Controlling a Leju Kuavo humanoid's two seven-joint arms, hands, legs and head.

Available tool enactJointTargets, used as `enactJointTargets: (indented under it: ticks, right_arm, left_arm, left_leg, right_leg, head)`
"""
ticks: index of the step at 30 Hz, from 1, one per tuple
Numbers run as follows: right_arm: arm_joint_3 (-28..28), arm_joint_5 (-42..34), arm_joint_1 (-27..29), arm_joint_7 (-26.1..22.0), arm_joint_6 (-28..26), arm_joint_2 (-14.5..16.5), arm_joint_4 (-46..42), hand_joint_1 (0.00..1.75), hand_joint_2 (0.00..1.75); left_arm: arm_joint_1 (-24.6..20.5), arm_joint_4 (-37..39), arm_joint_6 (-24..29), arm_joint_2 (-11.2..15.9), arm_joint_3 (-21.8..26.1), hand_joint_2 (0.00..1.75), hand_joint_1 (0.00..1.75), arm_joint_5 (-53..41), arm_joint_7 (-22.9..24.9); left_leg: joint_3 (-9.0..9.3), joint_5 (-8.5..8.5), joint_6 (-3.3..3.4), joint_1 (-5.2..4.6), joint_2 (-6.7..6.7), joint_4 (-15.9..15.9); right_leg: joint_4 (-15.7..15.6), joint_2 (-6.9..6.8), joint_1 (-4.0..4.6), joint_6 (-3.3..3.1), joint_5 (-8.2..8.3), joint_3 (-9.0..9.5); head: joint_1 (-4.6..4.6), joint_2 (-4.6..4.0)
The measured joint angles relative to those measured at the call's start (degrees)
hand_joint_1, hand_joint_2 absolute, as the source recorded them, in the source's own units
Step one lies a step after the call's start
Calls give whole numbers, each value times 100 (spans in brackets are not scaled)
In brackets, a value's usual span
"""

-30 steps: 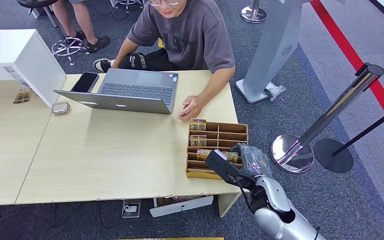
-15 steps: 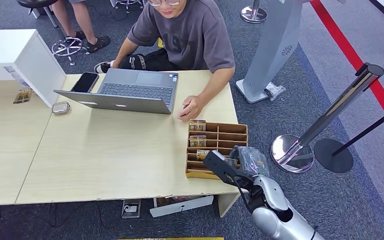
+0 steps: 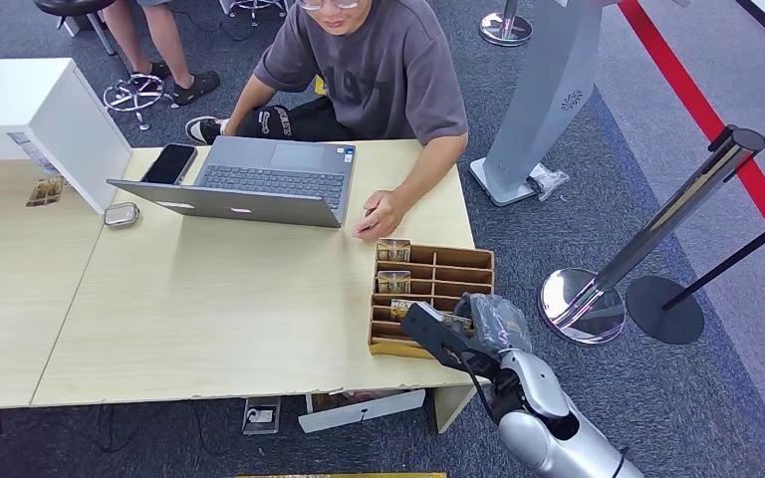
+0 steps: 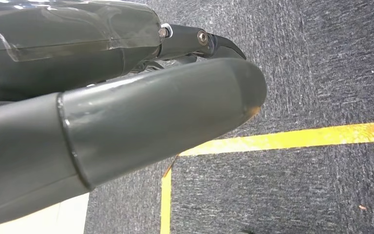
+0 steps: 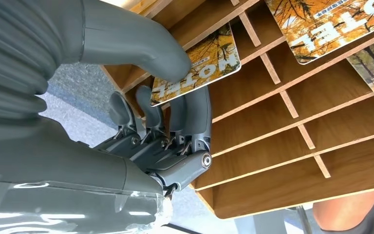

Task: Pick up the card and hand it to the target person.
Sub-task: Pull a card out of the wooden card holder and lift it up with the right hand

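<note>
Here, a hotel card (image 5: pixel 197 66) printed with autumn trees sits in the wooden divided tray (image 3: pixel 463 271), pinched by the right hand (image 5: pixel 165 112): thumb on its printed face, fingers (image 5: pixel 195 114) curled under its edge. From the head view the hand (image 3: pixel 478 324) covers most of that card. Three more cards (image 3: pixel 393 249) lie in slots further along. The tray rests at the bench (image 3: pixel 209 299) corner, near the seated person's hand (image 3: pixel 377 217) beside a laptop (image 3: pixel 249 179). The left hand (image 4: pixel 126 112) hangs over carpet; whether it is open is hard to make out.
</note>
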Motion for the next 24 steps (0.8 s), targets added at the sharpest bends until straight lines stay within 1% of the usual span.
enactJointTargets:
  ticks: [3,8,15,19,24]
  right_arm:
    - [3,-1,-13,-3,-5,18,22,150,175]
    - [6,96,-47,2,-17,16,13,151,175]
    - [-7,287,-108,2,2,-73,-115,154,175]
    - [-22,473,-212,-105,151,-163,-352,154,175]
    - [-48,639,-477,-283,422,-277,-675,155,175]
  left_arm:
    - [0,0,0,0,0,0,0,0,9]
    - [0,0,0,0,0,0,0,0,3]
    - [1,0,-18,0,0,0,0,-2,-24]
    - [2,0,-47,-2,0,0,0,-16,-61]
    - [2,0,-68,-2,0,0,0,-40,-158]
  left_leg:
    - [0,0,0,0,0,0]
    - [1,0,0,0,0,0]
    - [1,0,0,0,1,1]
    - [1,0,0,0,1,1]
    - [2,0,0,0,2,1]
  right_leg:
    - [0,0,0,0,0,0]
    - [0,1,0,0,0,0]
    - [0,1,-1,0,0,-1]
    - [0,1,0,0,0,-1]
    - [0,1,0,1,1,-1]
  head:
    - [-1,0]
    - [-1,0]
    - [0,0]
    - [0,0]
    - [0,0]
